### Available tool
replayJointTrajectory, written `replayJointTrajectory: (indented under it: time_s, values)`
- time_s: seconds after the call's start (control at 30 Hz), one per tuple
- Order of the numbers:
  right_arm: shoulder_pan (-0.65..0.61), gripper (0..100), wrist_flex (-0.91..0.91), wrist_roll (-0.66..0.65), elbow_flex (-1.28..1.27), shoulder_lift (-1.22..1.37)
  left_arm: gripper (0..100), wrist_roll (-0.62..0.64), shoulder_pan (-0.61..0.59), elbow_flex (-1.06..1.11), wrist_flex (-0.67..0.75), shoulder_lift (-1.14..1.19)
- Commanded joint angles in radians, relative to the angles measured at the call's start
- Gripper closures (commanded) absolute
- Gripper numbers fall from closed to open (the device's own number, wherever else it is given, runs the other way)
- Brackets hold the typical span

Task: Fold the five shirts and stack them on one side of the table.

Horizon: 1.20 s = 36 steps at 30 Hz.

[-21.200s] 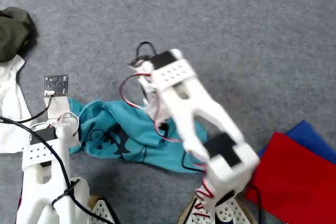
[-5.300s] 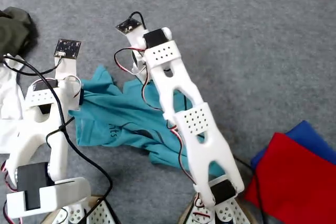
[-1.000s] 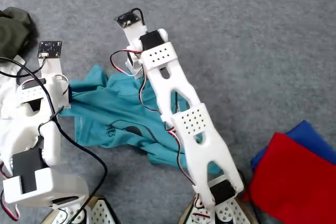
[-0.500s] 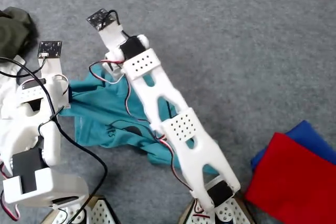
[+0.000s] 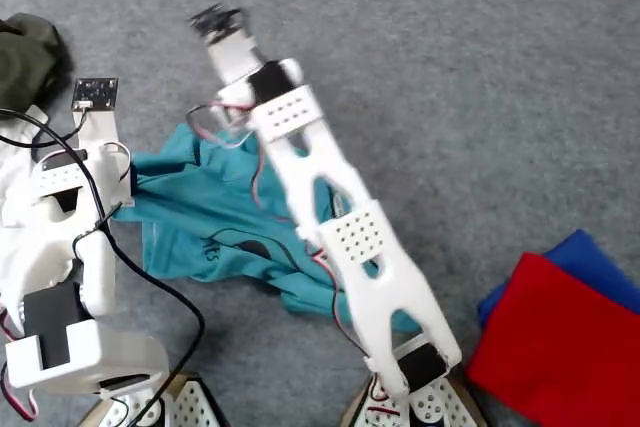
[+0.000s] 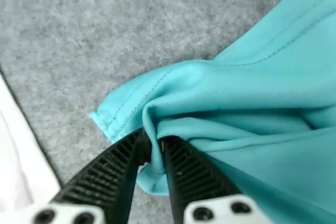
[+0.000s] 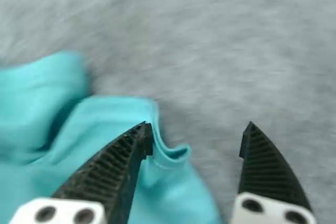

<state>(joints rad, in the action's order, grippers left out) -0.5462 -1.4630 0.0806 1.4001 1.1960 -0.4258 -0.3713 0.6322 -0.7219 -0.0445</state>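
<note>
Teal shirt (image 5: 215,227) lies rumpled on the near-left part of the table (image 5: 480,77), between my two arms. The grey table gives me open room across its whole far side and its right middle. The red shirt (image 5: 560,347) sits folded on the blue shirt (image 5: 592,255) at the near right edge. The white shirt (image 5: 20,162) lies at the left edge, with the dark green shirt (image 5: 25,57) bunched beyond it in the far left corner.

My left gripper (image 6: 152,142) is clamped on a fold of the teal hem, near a corner, with the white shirt just beside it. My right gripper (image 7: 197,129) is spread wide and holds nothing. One finger hangs over the teal edge and the other over bare table.

Compared with half a second ago, the right arm's head has swung a little to the right and farther out. The left arm has stayed put.

The left wrist view gives me the stitching and the pinch itself. The high view gives me the stack and the free table.
</note>
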Motion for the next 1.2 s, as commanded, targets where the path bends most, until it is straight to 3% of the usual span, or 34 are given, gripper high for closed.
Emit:
replayJointTrajectory:
  time_s: [0.0, 0.2, 0.4, 0.7, 1.17]
  values:
    - [0.070, 71.9, 0.032, 0.023, 0.053, -0.045, 98, 0.011, -0.011, -0.046, 0.015, -0.004]
    - [0.081, 79.9, -0.011, 0.025, 0.053, 0.013, 98, 0.011, -0.003, -0.044, 0.015, -0.004]
    - [0.062, 80.4, -0.025, 0.075, 0.054, 0.002, 98, 0.011, 0.005, -0.040, 0.015, -0.004]
    - [0.021, 80.4, -0.209, 0.132, 0.054, -0.036, 98, 0.011, 0.005, -0.040, 0.015, -0.004]
    - [-0.010, 81.2, -0.097, 0.195, 0.005, 0.047, 98, 0.011, 0.005, -0.040, 0.015, -0.004]
